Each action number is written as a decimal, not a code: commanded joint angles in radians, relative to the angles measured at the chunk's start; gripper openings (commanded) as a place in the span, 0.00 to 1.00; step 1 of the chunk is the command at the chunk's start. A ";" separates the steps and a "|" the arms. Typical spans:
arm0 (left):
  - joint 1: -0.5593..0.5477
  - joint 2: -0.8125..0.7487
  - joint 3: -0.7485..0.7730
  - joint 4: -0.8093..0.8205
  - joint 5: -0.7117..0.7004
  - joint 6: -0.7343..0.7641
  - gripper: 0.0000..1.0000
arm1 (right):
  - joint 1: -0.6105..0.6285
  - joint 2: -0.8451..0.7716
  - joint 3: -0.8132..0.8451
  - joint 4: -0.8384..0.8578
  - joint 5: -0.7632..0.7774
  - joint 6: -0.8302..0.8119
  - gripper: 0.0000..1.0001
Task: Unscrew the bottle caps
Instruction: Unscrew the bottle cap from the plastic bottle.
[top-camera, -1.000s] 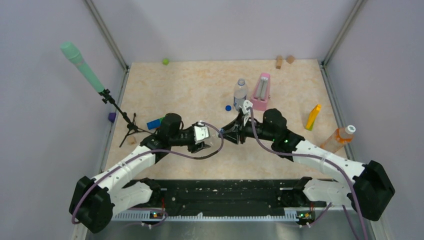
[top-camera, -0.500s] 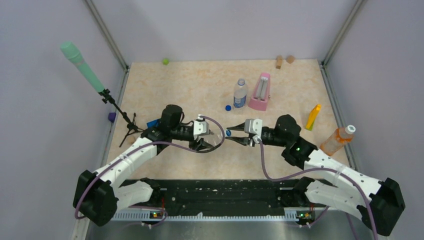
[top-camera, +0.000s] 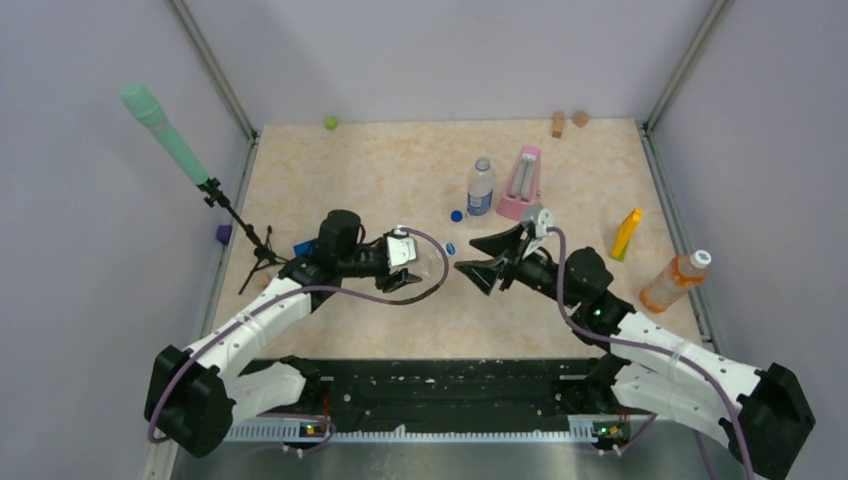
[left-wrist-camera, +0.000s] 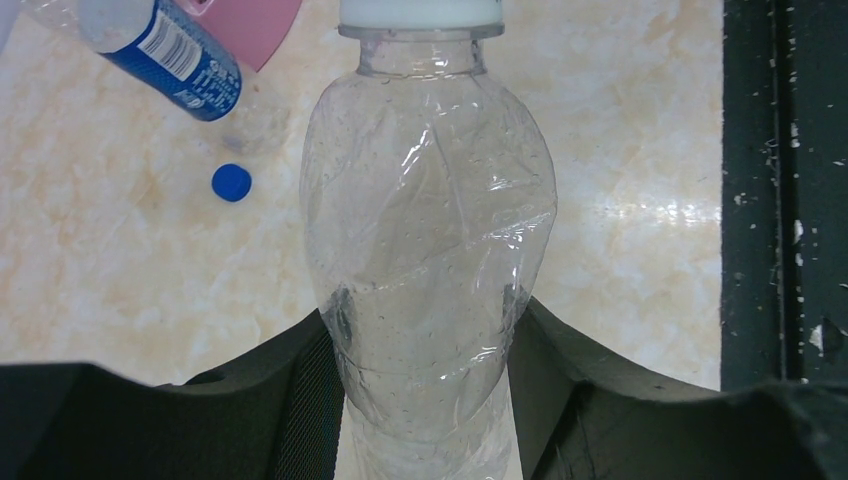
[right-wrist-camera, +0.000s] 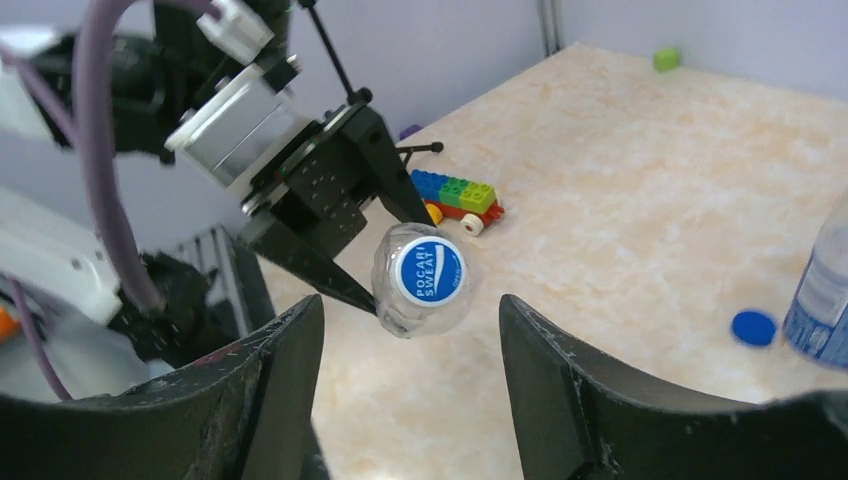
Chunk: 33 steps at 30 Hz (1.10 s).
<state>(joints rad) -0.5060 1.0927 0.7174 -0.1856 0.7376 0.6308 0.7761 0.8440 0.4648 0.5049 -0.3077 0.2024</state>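
Observation:
My left gripper (top-camera: 413, 270) is shut on the body of a plain clear bottle (left-wrist-camera: 425, 230), held lying over the table with its neck toward the right arm. The bottle's cap (right-wrist-camera: 430, 270) is still on; its face is blue and white with lettering, its rim white (left-wrist-camera: 420, 10). My right gripper (right-wrist-camera: 408, 330) stands open just short of that cap, jaws spread wider than it and touching nothing. A short bottle with a blue label (top-camera: 481, 187) stands further back, a loose dark blue cap (top-camera: 456, 214) beside it. An orange bottle (top-camera: 678, 278) with a white cap (top-camera: 701, 258) leans at the right edge.
A pink metronome (top-camera: 522, 183) stands right of the short bottle, a yellow object (top-camera: 627, 233) further right. A toy brick car (top-camera: 310, 246) and a green microphone (top-camera: 165, 135) on a tripod sit on the left. A green cube (top-camera: 330, 123) and wooden blocks (top-camera: 570, 120) line the back edge.
My right gripper was shut on the held bottle's cap; it has let go, opened and drawn back to the right. The left gripper and its bottle have barely moved.

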 joint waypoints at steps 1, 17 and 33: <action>-0.006 -0.050 -0.027 0.096 -0.081 0.012 0.00 | 0.000 0.014 0.045 0.027 0.192 0.434 0.62; -0.042 -0.065 -0.037 0.114 -0.171 0.055 0.00 | 0.000 0.236 0.116 0.074 0.169 0.850 0.61; -0.063 -0.028 -0.023 0.107 -0.197 0.060 0.00 | 0.000 0.257 0.150 -0.035 0.146 0.713 0.24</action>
<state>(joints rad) -0.5648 1.0565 0.6765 -0.1211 0.5293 0.6846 0.7757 1.1187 0.5648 0.5003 -0.1368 1.0019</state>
